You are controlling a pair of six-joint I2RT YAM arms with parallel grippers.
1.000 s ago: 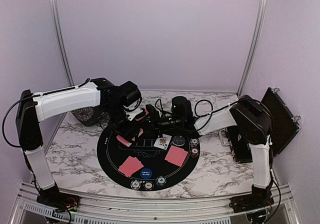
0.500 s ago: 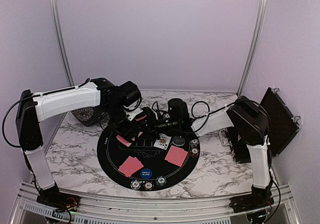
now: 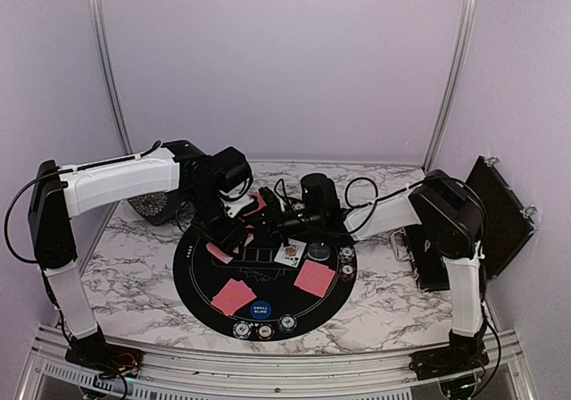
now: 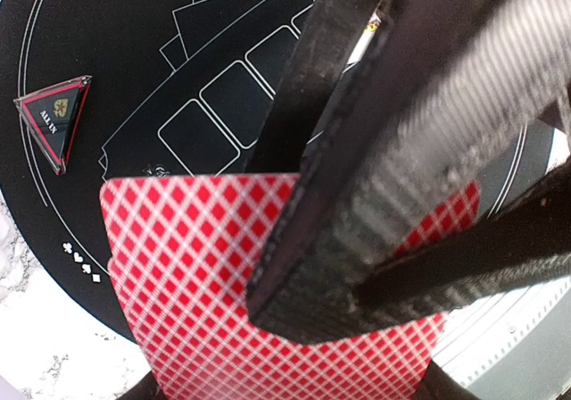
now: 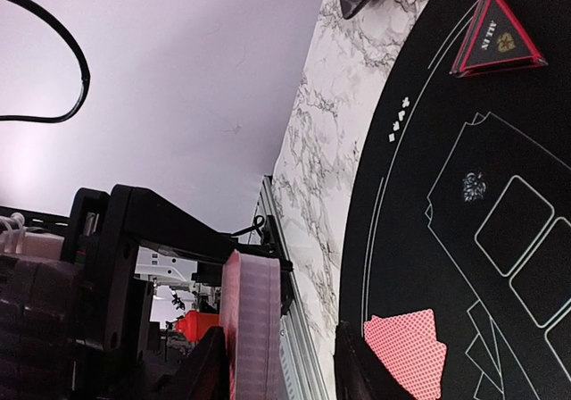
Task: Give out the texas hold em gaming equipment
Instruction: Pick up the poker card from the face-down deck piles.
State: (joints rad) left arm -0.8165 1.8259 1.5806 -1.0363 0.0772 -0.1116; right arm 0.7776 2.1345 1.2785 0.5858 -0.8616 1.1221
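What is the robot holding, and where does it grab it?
The left end effector grips a stack of red-backed cards by its opposite edges.

A stack of red-backed playing cards (image 5: pixel 254 329) stands edge-on between the spread black fingers (image 5: pixel 207 373) of the right hand (image 5: pixel 281 373). On the white marble counter (image 5: pixel 326 150) lies a round black mat (image 5: pixel 393 257) printed with white card outlines. It carries a red-edged black triangular marker (image 5: pixel 496 38) and a small fan of red-backed cards (image 5: pixel 406 351).

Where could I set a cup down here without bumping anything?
Bare marble table lies left of the round mat, and right of it, before the black case. The mat's near half is crowded with cards and chips; the left gripper and right gripper meet over its far half.
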